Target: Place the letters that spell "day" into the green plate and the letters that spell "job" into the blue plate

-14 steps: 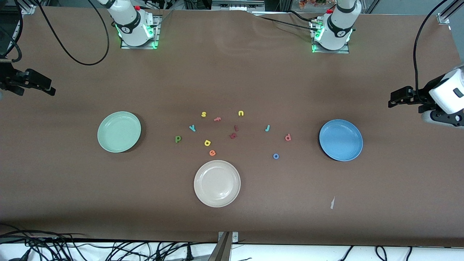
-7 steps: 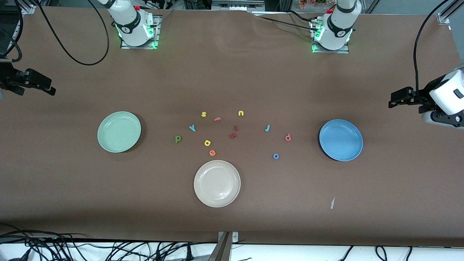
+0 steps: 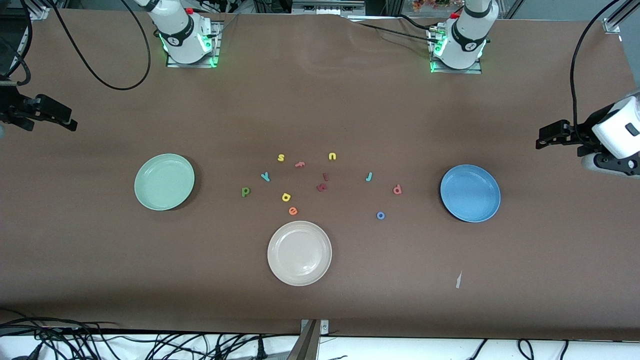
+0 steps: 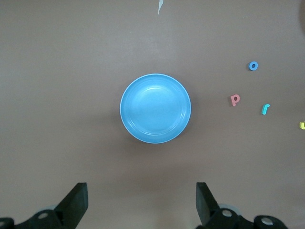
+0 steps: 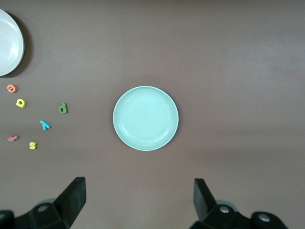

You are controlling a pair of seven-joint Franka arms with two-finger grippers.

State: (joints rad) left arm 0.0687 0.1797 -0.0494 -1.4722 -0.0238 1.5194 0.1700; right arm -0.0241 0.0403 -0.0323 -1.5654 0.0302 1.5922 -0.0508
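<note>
1. The left gripper (image 4: 140, 205) hung high over the table (image 3: 320, 100) at the left arm's end, its jaws spread wide and holding nothing; that arm waited.
2. The right gripper (image 5: 138, 202) hung high over the right arm's end of the table, jaws equally wide and empty, and that arm waited too.
3. In the left wrist view the blue plate (image 4: 155, 109) lay bare on the table, with the salmon-red p (image 4: 235, 99), the teal r (image 4: 265, 109) and the blue o (image 4: 253, 66) spread beside it.
4. In the right wrist view the green plate (image 5: 146, 118) lay bare as well, with the dark green d (image 5: 63, 109), the teal y (image 5: 45, 125) and the yellow a (image 5: 20, 103) near it.
5. All 6 task letters rested on the table between the 2 plates, none touching a plate.
6. The blue o lay nearer the front camera than the p and the r.
7. A cream-white plate (image 3: 299, 253) sat nearest the front camera, with an orange e (image 3: 293, 211) just beside its rim.
8. A yellow s (image 3: 281, 158), a salmon f (image 3: 300, 164), a yellow u (image 3: 332, 156) and 2 dark red letters (image 3: 322, 187) lay among the rest.
</note>
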